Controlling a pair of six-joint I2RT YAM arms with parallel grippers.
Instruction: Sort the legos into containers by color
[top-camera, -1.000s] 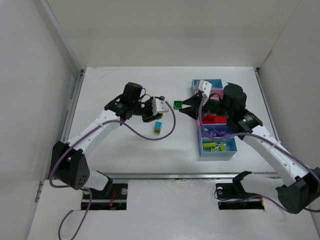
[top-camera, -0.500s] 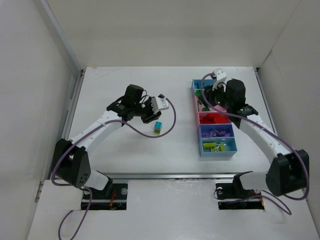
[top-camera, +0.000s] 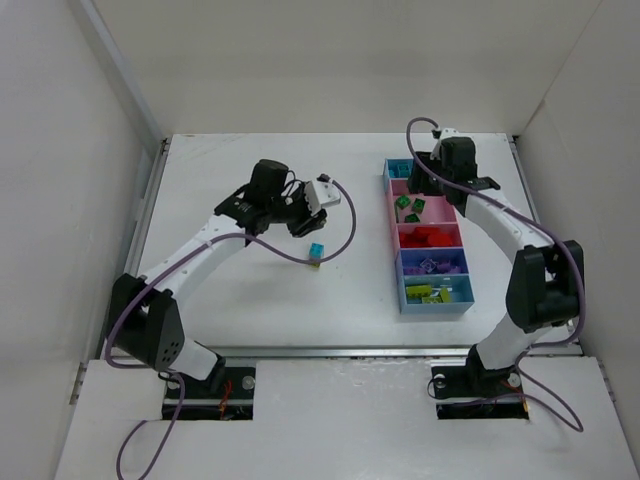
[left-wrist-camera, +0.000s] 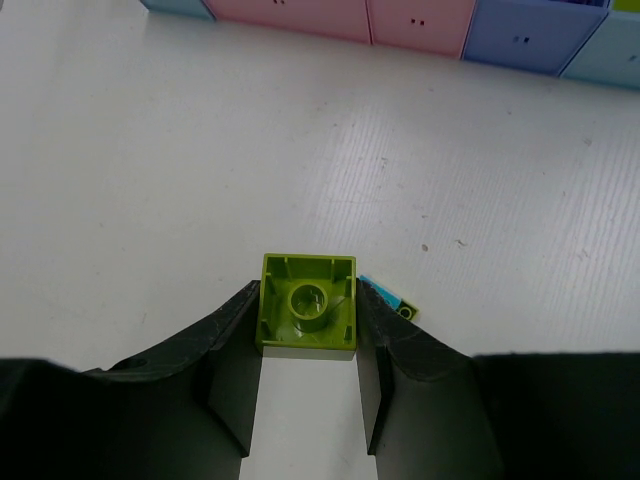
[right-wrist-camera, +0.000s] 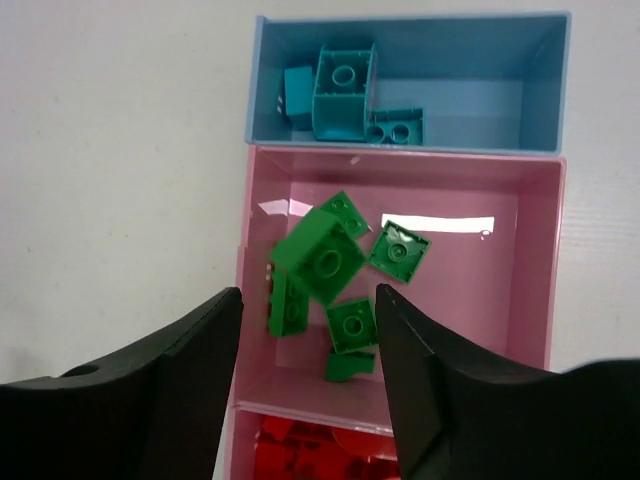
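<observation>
Slippage threatens the yellow-green lego (left-wrist-camera: 308, 303), clamped by the left gripper (left-wrist-camera: 308, 335) at its very tips, before reaching the containers (top-camera: 401, 300) along the table's (top-camera: 330, 310) right edge; the right gripper (right-wrist-camera: 309, 295) gapes apart.

Containers (left-wrist-camera: 415, 20): left wrist view cuts them at its top edge, I see outer walls only | teal brick (left-wrist-camera: 386, 297): mostly hidden behind yellow-green brick (left-wrist-camera: 308, 305) | red bricks (right-wrist-camera: 320, 450): cut off by bottom edge | purple bricks (top-camera: 432, 265): too small for me to count
</observation>
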